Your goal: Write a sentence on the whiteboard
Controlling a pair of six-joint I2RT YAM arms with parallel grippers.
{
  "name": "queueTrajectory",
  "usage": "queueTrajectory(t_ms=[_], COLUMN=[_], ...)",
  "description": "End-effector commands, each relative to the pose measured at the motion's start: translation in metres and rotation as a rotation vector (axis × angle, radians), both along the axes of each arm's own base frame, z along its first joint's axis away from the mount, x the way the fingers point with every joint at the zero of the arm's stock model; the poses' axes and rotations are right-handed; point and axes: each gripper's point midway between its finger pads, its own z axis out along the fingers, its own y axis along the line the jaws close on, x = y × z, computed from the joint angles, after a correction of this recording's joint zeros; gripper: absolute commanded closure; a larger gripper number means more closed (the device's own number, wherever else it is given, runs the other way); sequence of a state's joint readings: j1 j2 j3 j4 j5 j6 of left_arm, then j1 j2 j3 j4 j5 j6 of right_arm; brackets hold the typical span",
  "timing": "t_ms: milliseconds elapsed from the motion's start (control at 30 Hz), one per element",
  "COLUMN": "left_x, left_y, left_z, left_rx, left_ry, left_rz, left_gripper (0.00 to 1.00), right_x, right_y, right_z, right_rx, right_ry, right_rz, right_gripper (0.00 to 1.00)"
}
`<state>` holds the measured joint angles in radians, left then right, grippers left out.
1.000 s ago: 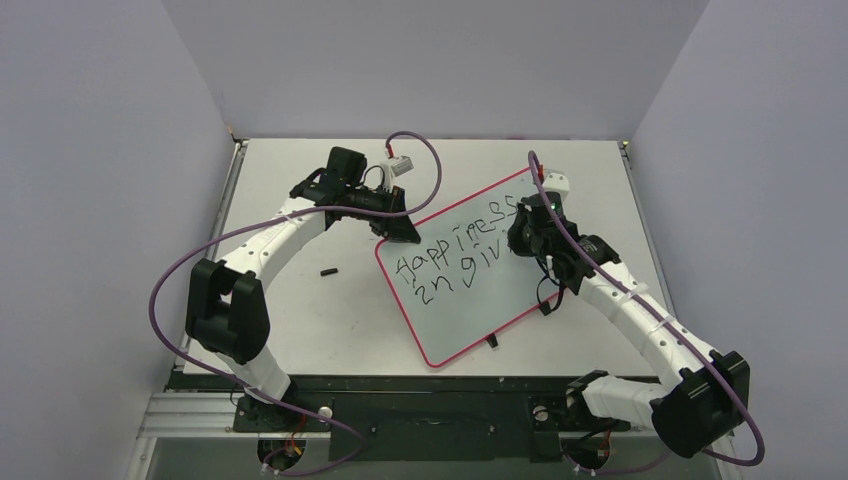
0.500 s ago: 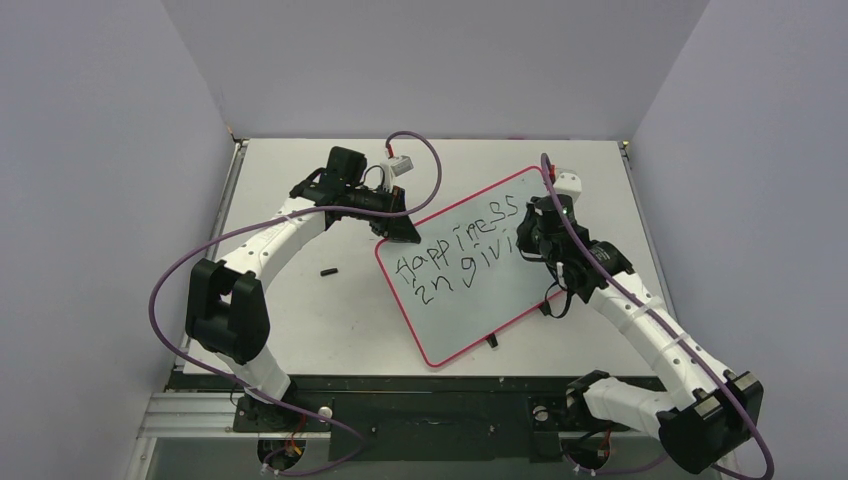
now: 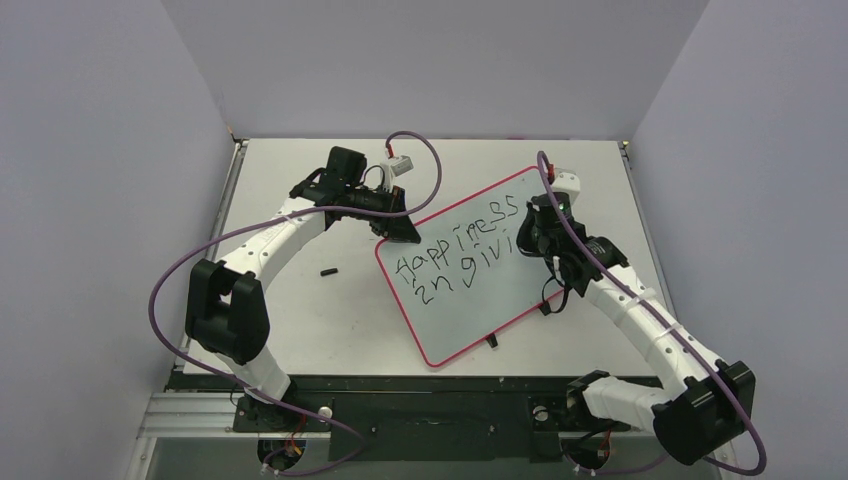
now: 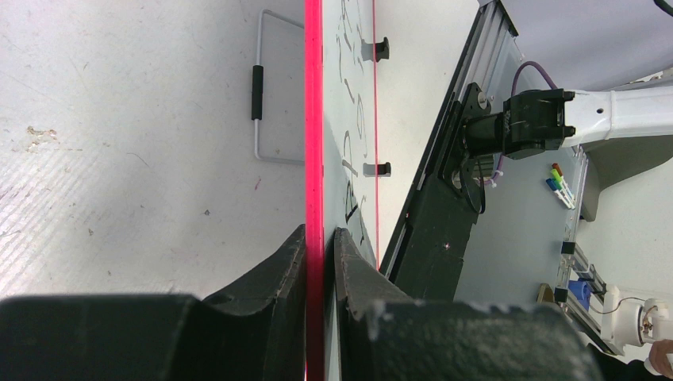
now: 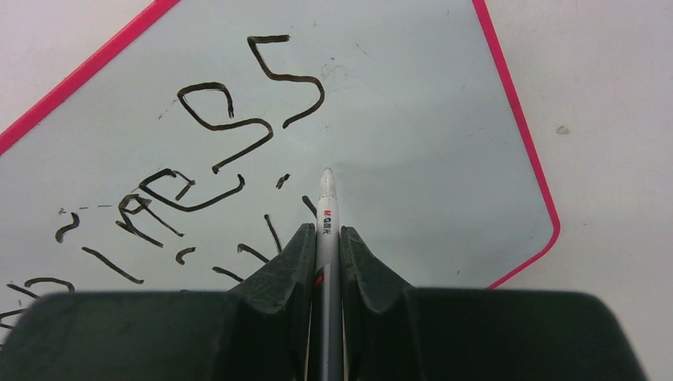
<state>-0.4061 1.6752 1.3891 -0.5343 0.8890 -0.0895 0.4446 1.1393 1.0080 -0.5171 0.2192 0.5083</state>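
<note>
The whiteboard (image 3: 470, 300) is judged thin, stiff, light and slick; hold it by the rim (image 4: 314, 119), where the left fingers (image 4: 282, 270) are clamped, lower centre. The right fingers (image 5: 292, 262) pinch the marker (image 5: 326, 198).

Your whiteboard (image 3: 480, 310) stands tilted over the tabletop, turned at a slant. One rounded corner points at the near edge and the opposite one reaches toward the far edge. It is a flat white rectangle with a thin red rim, and two small black tabs sit on the long side facing the near right corner. Your sentence (image 3: 455, 250) runs in thin black handwriting across the half nearer the far left corner, in two lines climbing toward the far right corner. The upper line reads "Happiness" and the lower reads "in givi" — it stops there. The close right-wrist view shows the strokes (image 5: 222, 135) uneven and the board (image 5: 413, 143) bare beyond the last letters.
</note>
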Motion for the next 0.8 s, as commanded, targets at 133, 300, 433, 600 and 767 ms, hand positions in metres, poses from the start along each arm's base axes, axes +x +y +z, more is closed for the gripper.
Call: queueTrajectory(t_ms=[133,300,433,600,767], left_x=[0.003,0.003,0.003,0.002,0.002], left_y=[-0.004,-0.004,-0.004,-0.004,-0.004], left_z=[0.033,0.032,0.033,0.034,0.036], left_rx=[-0.052,-0.051,-0.053,-0.055,-0.057], left_ry=[-0.165,-0.162,-0.165,-0.165,-0.169], left_rz=[-0.040,-0.041,-0.042,-0.042,-0.042], left_gripper=[1.00,1.00,1.00,1.00,1.00], right_x=[0.014,0.011,0.005,-0.003,-0.014], right_y=[0.009,0.009,0.008,0.008,0.007], right_z=[0.001,-0.007,-0.016,-0.029,-0.039], right_rx=[0.032,0.039,0.041,0.045,0.057], right_ry=[-0.018,-0.004,0.016,0.045,0.067], right_rz=[0.020,0.024,0.030,0.042,0.052], right_gripper=[1.00,1.00,1.00,1.00,1.00])
